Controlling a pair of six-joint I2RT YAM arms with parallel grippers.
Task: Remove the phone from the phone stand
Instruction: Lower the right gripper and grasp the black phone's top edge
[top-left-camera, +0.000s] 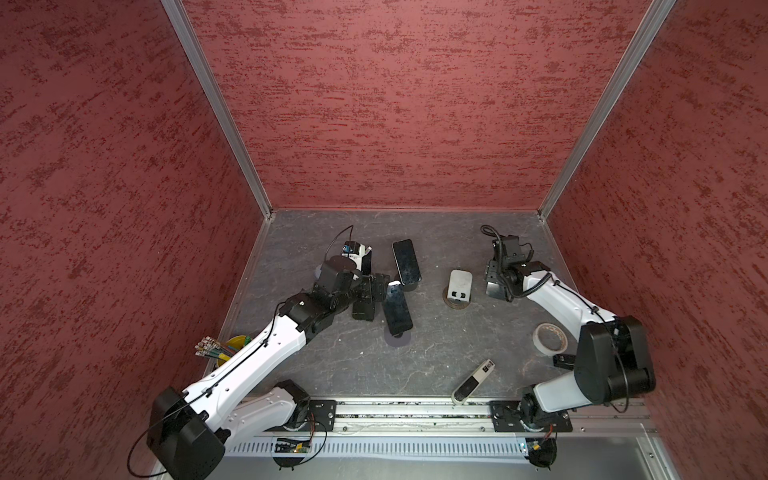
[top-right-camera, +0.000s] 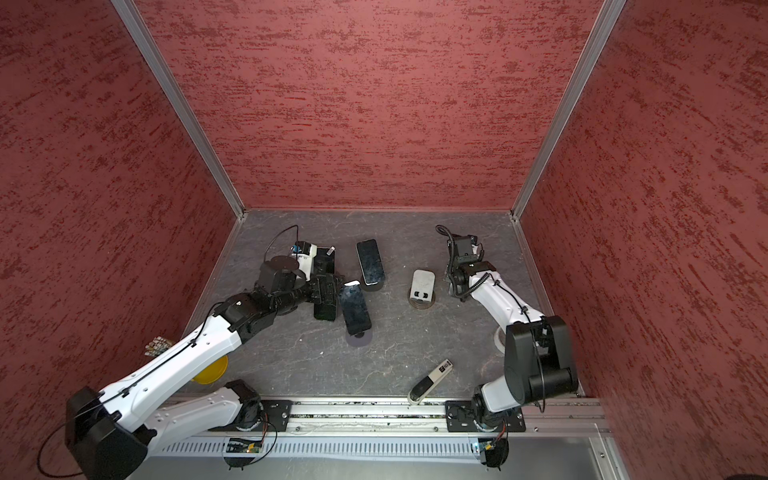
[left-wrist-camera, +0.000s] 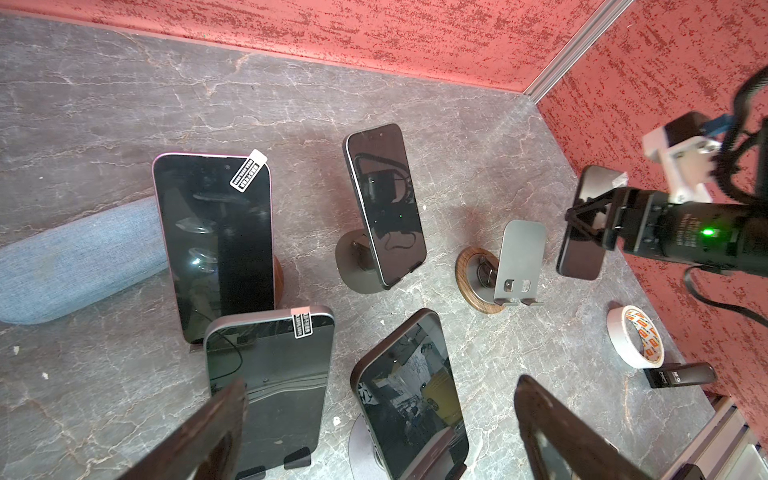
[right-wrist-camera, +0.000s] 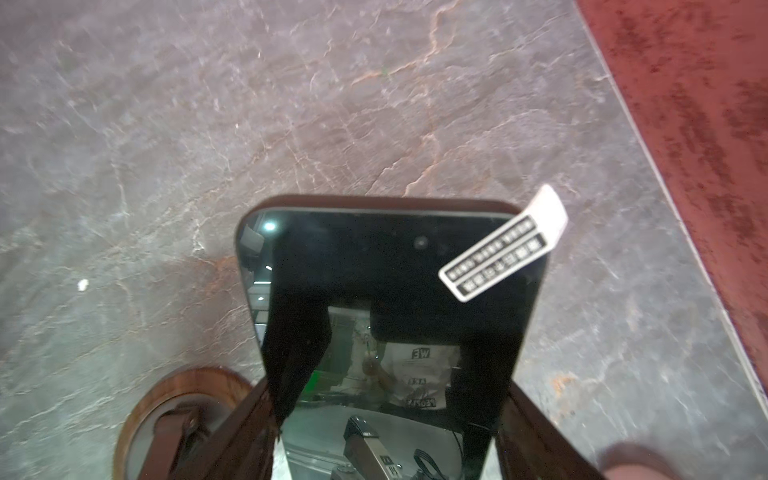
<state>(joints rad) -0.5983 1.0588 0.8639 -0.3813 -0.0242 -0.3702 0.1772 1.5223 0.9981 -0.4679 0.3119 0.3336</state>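
**Phone and holder.** Black-screened slab phone (right-wrist-camera: 374, 266) with a white printed tab at one corner. The right gripper (left-wrist-camera: 582, 220) holds it clear of the stand. The jaws are partly closed across the phone's width, with one finger on each long edge. The phone's long axis stands steeply, with the tabbed end uppermost and the screen turned back toward the gripper's wrist.

**Landmark.** Empty stand (left-wrist-camera: 519, 257), a bent grey metal plate on a round wooden base. The phone is just beside it on the right-wall side, not touching.

**Surroundings.** Four further dark phones (left-wrist-camera: 216, 241) are propped on supports on the stand's opposite side. The left gripper (left-wrist-camera: 380, 386) hovers over the nearest of them, jaws spread fully and gripping nothing. A white tape roll (left-wrist-camera: 633, 336) lies near the stand, toward the front rail.
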